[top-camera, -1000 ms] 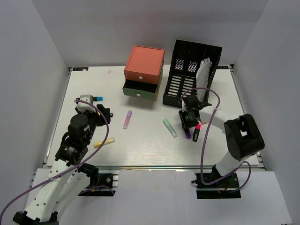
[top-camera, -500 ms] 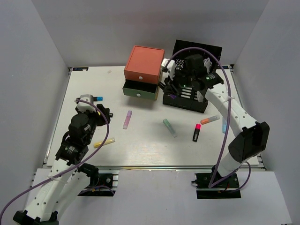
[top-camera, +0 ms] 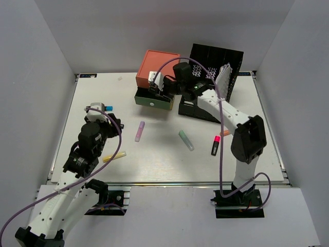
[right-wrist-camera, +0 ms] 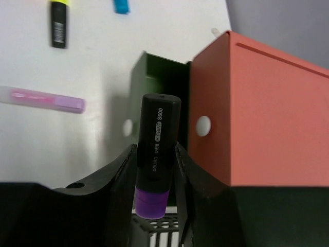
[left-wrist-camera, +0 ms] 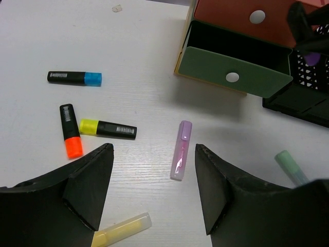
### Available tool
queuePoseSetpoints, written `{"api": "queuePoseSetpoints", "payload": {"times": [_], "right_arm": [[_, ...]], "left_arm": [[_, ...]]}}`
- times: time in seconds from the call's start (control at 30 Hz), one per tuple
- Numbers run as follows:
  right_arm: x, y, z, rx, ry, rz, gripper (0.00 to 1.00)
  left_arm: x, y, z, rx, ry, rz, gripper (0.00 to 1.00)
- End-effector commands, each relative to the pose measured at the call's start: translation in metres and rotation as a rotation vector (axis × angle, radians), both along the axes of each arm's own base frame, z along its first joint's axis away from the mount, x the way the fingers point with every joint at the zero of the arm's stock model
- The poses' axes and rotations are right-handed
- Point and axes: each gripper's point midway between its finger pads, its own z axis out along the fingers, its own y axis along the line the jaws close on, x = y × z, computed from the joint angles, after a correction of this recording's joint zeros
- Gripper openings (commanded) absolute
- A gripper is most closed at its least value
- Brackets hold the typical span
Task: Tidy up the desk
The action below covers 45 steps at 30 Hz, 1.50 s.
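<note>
Spreading under both arms, the desk (top-camera: pixel 164 159) is a broad, white, flat top with a metal rail along its near edge. It looks stiff and far too heavy to shift, so I judge the gripping belongs on the loose pens lying on it, not on the desk itself. At the left, the left gripper (left-wrist-camera: pixel 152 149) hovers above the surface with its fingers well apart and nothing between them. Below it lie a blue marker (left-wrist-camera: pixel 74 78), an orange marker (left-wrist-camera: pixel 70 138) and a yellow marker (left-wrist-camera: pixel 108 128), the last two almost touching at their coloured ends. A pale yellow pen (left-wrist-camera: pixel 122 230) sits near the left finger, and a lilac pen (left-wrist-camera: pixel 181 150) lies just beside the right finger. These look light, hard and smooth, likely to roll or slip, so each is best pinched across the middle of its barrel. Further right lies a green pen (top-camera: pixel 186 140), and behind it stands the box (top-camera: pixel 158 69) with its green drawer (left-wrist-camera: pixel 234 72) pulled open. The right gripper (right-wrist-camera: pixel 157 175) is clamped on a purple marker (right-wrist-camera: pixel 157 149), holding it close to the open drawer. Right of the box stands the rack (top-camera: pixel 211 67), and a pink marker (top-camera: pixel 215 145) lies in front of it.
</note>
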Motion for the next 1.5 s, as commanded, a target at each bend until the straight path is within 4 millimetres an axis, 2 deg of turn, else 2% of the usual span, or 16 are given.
{"api": "queuePoseSetpoints", "payload": {"times": [0.0, 0.27, 0.33, 0.43, 0.53, 0.7, 0.77, 0.87, 0.9, 0.97, 1.0, 1.03, 1.17, 1.2, 1.37, 1.47], "right_arm": [[0.041, 0.009, 0.043, 0.063, -0.228, -0.076, 0.0], [0.064, 0.018, 0.017, 0.03, -0.22, -0.106, 0.05], [0.068, 0.02, 0.01, 0.015, -0.203, -0.115, 0.11], [0.067, 0.022, -0.001, -0.001, -0.15, -0.109, 0.36], [0.062, 0.022, -0.005, -0.002, -0.108, -0.111, 0.5], [0.06, 0.02, 0.0, 0.014, -0.081, -0.134, 0.54], [0.052, 0.021, 0.006, 0.029, -0.062, -0.112, 0.53], [0.022, 0.013, 0.04, 0.107, 0.018, -0.084, 0.34], [0.014, 0.009, 0.046, 0.14, 0.082, -0.11, 0.04], [-0.01, -0.011, 0.056, 0.185, 0.168, -0.172, 0.0], [-0.017, -0.021, 0.052, 0.197, 0.222, -0.211, 0.0], [-0.029, -0.03, 0.049, 0.219, 0.301, -0.256, 0.0], [-0.064, -0.094, 0.019, 0.216, 0.432, -0.436, 0.0], [-0.076, -0.11, -0.013, 0.156, 0.514, -0.488, 0.0], [-0.093, -0.185, -0.069, 0.066, 0.725, -0.722, 0.0], [-0.105, -0.214, -0.1, 0.027, 0.826, -0.807, 0.3]], "left_arm": [[0.0, 0.006, -0.002, 0.014, 0.001, 0.023, 0.74], [0.0, 0.005, -0.001, 0.011, -0.001, 0.019, 0.74], [0.0, 0.005, -0.001, 0.012, -0.001, 0.019, 0.74], [-0.001, 0.005, 0.0, 0.009, -0.007, 0.022, 0.74], [-0.001, 0.006, 0.002, 0.009, -0.011, 0.022, 0.74], [-0.002, 0.006, 0.002, 0.006, -0.016, 0.023, 0.74], [-0.002, 0.006, 0.002, 0.006, -0.016, 0.023, 0.74], [-0.002, 0.005, 0.003, -0.001, -0.019, 0.018, 0.66], [-0.002, 0.004, 0.004, -0.003, -0.022, 0.014, 0.52], [-0.003, 0.003, 0.006, -0.006, -0.031, 0.003, 0.35], [-0.004, 0.002, 0.006, -0.008, -0.033, -0.002, 0.22], [-0.005, 0.001, 0.009, -0.014, -0.041, -0.011, 0.18], [-0.007, -0.001, 0.012, -0.025, -0.056, -0.025, 0.13], [-0.007, -0.002, 0.012, -0.028, -0.056, -0.029, 0.14], [-0.007, -0.004, 0.012, -0.029, -0.052, -0.04, 0.49], [-0.007, -0.004, 0.01, -0.028, -0.045, -0.041, 0.63]]}}
